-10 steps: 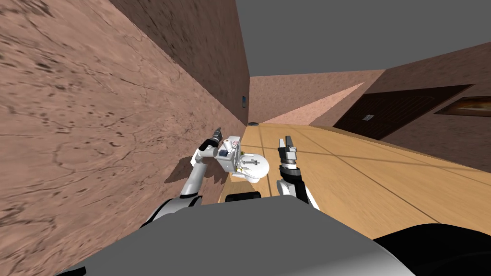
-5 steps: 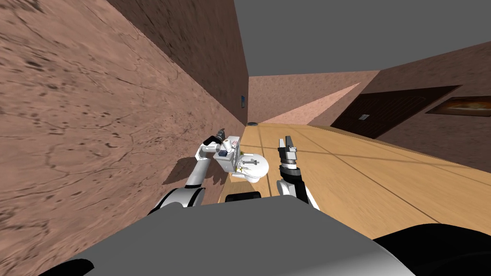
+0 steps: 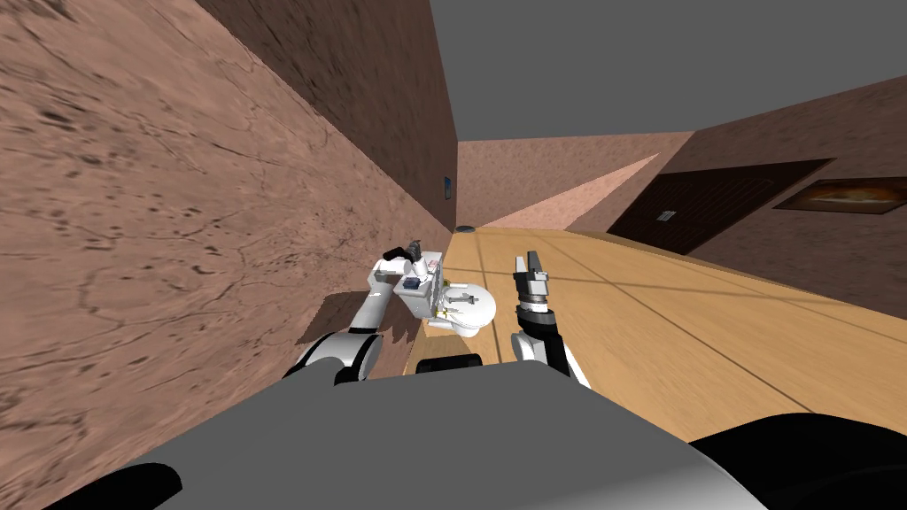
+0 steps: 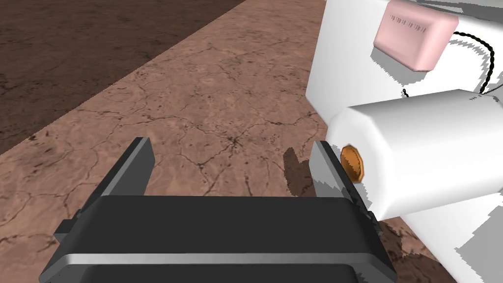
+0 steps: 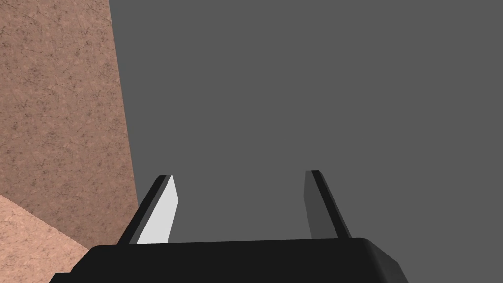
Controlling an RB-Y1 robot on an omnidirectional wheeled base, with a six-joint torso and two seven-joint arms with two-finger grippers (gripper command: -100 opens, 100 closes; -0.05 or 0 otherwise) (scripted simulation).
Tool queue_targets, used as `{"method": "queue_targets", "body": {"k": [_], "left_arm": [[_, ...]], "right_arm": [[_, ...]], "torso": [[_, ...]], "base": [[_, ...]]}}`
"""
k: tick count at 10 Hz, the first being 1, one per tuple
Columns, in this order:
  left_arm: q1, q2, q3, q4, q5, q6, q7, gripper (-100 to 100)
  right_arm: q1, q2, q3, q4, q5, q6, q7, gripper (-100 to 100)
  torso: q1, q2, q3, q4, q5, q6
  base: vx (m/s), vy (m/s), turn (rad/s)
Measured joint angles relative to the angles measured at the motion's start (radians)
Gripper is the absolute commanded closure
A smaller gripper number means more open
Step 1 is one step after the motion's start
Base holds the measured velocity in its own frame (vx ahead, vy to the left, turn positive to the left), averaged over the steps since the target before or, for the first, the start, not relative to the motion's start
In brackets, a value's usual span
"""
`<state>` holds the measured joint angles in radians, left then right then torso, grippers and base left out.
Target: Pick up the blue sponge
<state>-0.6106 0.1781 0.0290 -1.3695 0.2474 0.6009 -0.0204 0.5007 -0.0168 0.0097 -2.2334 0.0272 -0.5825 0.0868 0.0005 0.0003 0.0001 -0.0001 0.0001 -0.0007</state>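
A small, dark blue sponge [image 3: 411, 284] is seen in the head view as a flat, blocky patch lying on top of a white toilet tank [image 3: 428, 292]. It is placed toward the end of the tank top nearer the robot, on the side close to the brown wall [image 3: 221, 221] and away from the white bowl [image 3: 471, 308]. Its finer shape and texture cannot be made out.

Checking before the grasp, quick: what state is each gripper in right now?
Left gripper: open, holding nothing.
Right gripper: open, holding nothing.
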Motion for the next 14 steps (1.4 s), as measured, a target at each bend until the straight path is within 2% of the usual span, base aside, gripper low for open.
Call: {"method": "queue_targets", "body": {"k": [3, 4, 6, 7, 12, 14], "left_arm": [[-0.084, 0.002, -0.009, 0.096, 0.024, 0.085, 0.019, -100], [-0.094, 0.001, -0.011, 0.122, 0.025, 0.097, 0.020, -100], [-0.131, 0.002, -0.019, 0.161, 0.040, 0.153, 0.032, -100], [-0.140, 0.000, -0.021, 0.184, 0.041, 0.161, 0.034, -100], [-0.276, 0.002, -0.044, 0.349, 0.086, 0.282, 0.064, -100], [-0.289, -0.002, -0.051, 0.386, 0.086, 0.326, 0.079, -100]], "right_arm": [[0.000, 0.000, 0.000, 0.000, 0.000, 0.000, 0.000, 0], [0.000, 0.000, 0.000, 0.000, 0.000, 0.000, 0.000, 0], [0.000, 0.000, 0.000, 0.000, 0.000, 0.000, 0.000, 0], [0.000, 0.000, 0.000, 0.000, 0.000, 0.000, 0.000, 0], [0.000, 0.000, 0.000, 0.000, 0.000, 0.000, 0.000, 0], [0.000, 0.000, 0.000, 0.000, 0.000, 0.000, 0.000, 0]], "torso": [[0.000, 0.000, 0.000, 0.000, 0.000, 0.000], [0.000, 0.000, 0.000, 0.000, 0.000, 0.000], [0.000, 0.000, 0.000, 0.000, 0.000, 0.000], [0.000, 0.000, 0.000, 0.000, 0.000, 0.000], [0.001, 0.001, 0.000, 0.000, 0.000, 0.000], [0.000, 0.001, 0.000, 0.000, 0.000, -0.001]], "base": [[-0.008, 0.017, -0.021], [-0.010, 0.014, -0.032], [-0.005, 0.014, -0.014], [-0.008, 0.017, -0.027], [-0.009, 0.028, -0.026], [-0.007, 0.016, -0.009]]}}
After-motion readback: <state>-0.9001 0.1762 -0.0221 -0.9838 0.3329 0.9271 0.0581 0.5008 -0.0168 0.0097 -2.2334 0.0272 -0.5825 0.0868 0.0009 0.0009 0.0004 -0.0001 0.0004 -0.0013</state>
